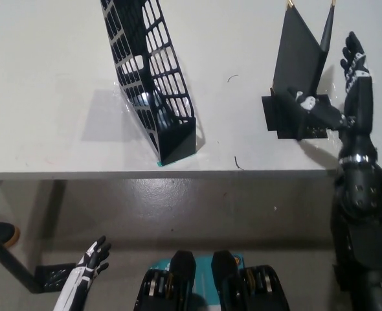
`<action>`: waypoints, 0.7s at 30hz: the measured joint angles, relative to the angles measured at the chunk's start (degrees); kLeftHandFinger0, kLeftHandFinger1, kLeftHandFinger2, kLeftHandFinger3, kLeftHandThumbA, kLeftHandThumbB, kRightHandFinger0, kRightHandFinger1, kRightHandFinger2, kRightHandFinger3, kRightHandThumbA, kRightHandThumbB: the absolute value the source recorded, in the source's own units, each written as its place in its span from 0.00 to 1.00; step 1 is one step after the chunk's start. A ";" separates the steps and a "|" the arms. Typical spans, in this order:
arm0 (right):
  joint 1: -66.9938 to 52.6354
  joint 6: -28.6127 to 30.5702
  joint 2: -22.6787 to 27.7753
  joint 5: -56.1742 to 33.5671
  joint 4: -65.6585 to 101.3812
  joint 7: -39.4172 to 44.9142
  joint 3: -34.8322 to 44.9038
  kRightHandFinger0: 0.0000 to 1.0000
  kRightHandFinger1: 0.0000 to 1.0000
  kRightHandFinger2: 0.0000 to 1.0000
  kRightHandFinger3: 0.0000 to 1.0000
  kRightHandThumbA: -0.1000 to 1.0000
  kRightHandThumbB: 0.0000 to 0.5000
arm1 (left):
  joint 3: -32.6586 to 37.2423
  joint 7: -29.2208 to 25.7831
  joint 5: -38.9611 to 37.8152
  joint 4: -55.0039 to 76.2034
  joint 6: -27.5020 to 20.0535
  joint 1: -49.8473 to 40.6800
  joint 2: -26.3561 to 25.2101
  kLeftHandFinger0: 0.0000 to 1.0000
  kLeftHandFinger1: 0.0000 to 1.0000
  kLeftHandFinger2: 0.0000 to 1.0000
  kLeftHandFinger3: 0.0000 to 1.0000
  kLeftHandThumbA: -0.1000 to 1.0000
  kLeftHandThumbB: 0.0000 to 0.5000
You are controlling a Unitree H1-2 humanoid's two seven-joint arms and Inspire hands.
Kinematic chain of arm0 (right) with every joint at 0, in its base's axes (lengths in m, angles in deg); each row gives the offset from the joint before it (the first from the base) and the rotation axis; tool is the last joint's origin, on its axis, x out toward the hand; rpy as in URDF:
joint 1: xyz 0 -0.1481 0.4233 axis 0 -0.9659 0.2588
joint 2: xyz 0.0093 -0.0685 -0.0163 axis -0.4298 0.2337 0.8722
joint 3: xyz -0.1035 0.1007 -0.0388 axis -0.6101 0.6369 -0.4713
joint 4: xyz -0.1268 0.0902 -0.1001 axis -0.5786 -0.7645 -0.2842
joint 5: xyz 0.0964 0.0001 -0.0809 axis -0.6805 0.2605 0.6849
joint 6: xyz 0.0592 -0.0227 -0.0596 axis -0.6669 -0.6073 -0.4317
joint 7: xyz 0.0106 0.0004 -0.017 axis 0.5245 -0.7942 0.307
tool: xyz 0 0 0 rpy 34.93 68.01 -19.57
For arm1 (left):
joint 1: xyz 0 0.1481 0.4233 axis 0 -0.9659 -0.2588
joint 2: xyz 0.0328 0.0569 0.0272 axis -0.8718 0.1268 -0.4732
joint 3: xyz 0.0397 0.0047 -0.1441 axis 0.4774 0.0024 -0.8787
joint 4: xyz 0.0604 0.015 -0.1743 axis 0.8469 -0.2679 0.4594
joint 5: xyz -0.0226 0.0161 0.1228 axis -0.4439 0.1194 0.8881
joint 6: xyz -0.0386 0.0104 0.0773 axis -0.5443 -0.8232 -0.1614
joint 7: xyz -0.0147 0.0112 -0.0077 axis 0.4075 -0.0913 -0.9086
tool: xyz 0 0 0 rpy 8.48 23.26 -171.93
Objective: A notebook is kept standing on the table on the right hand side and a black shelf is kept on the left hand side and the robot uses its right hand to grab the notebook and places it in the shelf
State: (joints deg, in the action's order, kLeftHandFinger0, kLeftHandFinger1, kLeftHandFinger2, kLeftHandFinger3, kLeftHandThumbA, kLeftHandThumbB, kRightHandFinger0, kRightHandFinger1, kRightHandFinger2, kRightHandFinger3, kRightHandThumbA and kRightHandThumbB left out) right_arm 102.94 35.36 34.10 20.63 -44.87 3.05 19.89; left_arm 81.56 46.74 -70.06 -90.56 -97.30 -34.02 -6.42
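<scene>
Table [48, 97]: pale top, front edge running across the middle of the view, grey floor below it.

Shelf [153, 78]: black open-grid file rack, on the table's left part, leaning, well apart from the notebook.

Notebook [299, 61]: black, standing upright and slightly fanned open on a small black base [276, 116], on the table's right part.

Right hand [338, 91]: black, raised over the table at the notebook's right edge. Fingers spread, upper ones just beside the cover, thumb reaching across the base at the notebook's foot. Nothing gripped; contact with the cover cannot be told.

Left hand [90, 259]: white, low at the lower left below the table edge, fingers loosely apart, holding nothing.
</scene>
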 measured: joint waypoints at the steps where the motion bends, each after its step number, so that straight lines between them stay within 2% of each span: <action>1: 1.66 0.05 -0.05 -0.71 -2.80 -0.09 0.39 1.00 1.00 1.00 1.00 1.00 0.77 | 0.00 0.00 0.00 0.00 -0.01 0.01 0.00 1.00 1.00 1.00 1.00 1.00 0.27; 6: 9.08 0.38 -0.58 -5.93 -15.02 0.70 4.08 1.00 1.00 1.00 1.00 1.00 0.80 | 0.00 0.00 0.10 -0.01 -0.01 -0.01 0.00 1.00 1.00 1.00 1.00 1.00 0.25; 8: 12.40 0.63 -0.58 -7.95 -20.84 1.31 5.88 1.00 1.00 1.00 1.00 1.00 0.85 | -0.04 -0.01 0.12 -0.06 -0.07 -0.03 0.00 1.00 1.00 1.00 1.00 1.00 0.22; 9: 13.99 0.70 -0.58 -9.22 -24.21 1.72 6.96 1.00 1.00 1.00 1.00 1.00 0.81 | -0.03 0.00 0.11 -0.06 -0.11 -0.03 0.00 1.00 1.00 1.00 1.00 1.00 0.19; 11: 16.94 1.25 -0.59 -11.46 -29.52 2.44 9.40 1.00 1.00 1.00 1.00 1.00 0.78 | -0.04 0.00 0.10 -0.08 -0.22 -0.03 -0.01 1.00 1.00 1.00 1.00 1.00 0.21; 12: 18.17 1.48 -0.58 -12.33 -31.49 2.79 10.54 1.00 1.00 1.00 1.00 0.92 0.77 | -0.04 0.01 0.10 -0.08 -0.25 -0.03 -0.01 1.00 1.00 1.00 1.00 1.00 0.24; 13: 19.13 1.58 -0.58 -13.28 -32.92 3.00 11.71 1.00 1.00 1.00 1.00 0.80 0.72 | -0.04 0.01 0.10 -0.08 -0.26 -0.03 0.00 1.00 1.00 1.00 1.00 1.00 0.25; 14: 20.79 1.62 -0.59 -14.76 -35.01 3.13 13.79 0.97 1.00 1.00 1.00 0.76 0.73 | -0.04 0.00 0.11 -0.10 -0.26 -0.03 0.00 1.00 1.00 1.00 1.00 1.00 0.25; 15: 21.52 1.62 -0.60 -15.60 -36.16 3.13 15.20 0.34 0.28 0.53 1.00 0.33 0.44 | -0.05 0.00 0.11 -0.12 -0.26 -0.03 -0.01 1.00 1.00 1.00 1.00 1.00 0.25; 16: 22.16 1.60 -0.61 -16.38 -37.07 3.13 16.39 0.18 0.20 0.42 0.96 0.29 0.53 | -0.05 0.00 0.11 -0.13 -0.26 -0.02 0.00 1.00 1.00 1.00 1.00 1.00 0.25; 17: 23.35 1.41 -0.61 -17.83 -38.76 2.66 18.97 0.01 0.01 0.20 0.50 0.01 0.40 | -0.05 0.00 0.11 -0.20 -0.26 0.00 0.01 1.00 1.00 1.00 1.00 1.00 0.23; 18: 24.38 1.36 -0.59 -18.92 -40.15 1.86 20.83 0.00 0.00 0.21 0.24 0.00 0.23 | -0.06 0.00 0.10 -0.19 -0.26 0.00 0.01 1.00 1.00 1.00 1.00 1.00 0.20; 19: 25.41 1.37 -0.56 -20.10 -41.92 0.83 22.86 0.00 0.00 0.36 0.22 0.00 0.12 | -0.06 0.01 0.09 -0.18 -0.27 0.00 0.01 1.00 1.00 1.00 1.00 1.00 0.16; 20: 26.20 1.35 -0.45 -20.70 -42.89 0.14 23.99 0.00 0.02 0.50 0.37 0.00 0.09 | -0.05 0.01 0.09 -0.18 -0.29 0.01 0.01 1.00 1.00 1.00 1.00 1.00 0.17; 21: 27.52 1.34 -0.40 -22.23 -44.46 -1.23 25.58 0.00 0.06 0.56 0.49 0.00 0.08 | -0.04 0.02 0.07 -0.16 -0.36 0.05 0.00 1.00 1.00 1.00 1.00 1.00 0.17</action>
State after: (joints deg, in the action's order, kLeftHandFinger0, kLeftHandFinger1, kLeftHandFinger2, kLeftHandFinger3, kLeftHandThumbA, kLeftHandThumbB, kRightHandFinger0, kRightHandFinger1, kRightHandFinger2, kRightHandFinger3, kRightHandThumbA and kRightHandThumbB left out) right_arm 130.46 36.70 33.69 -1.60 -89.33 1.82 45.47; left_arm 81.51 46.76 -70.00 -90.72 -97.66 -33.97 -6.42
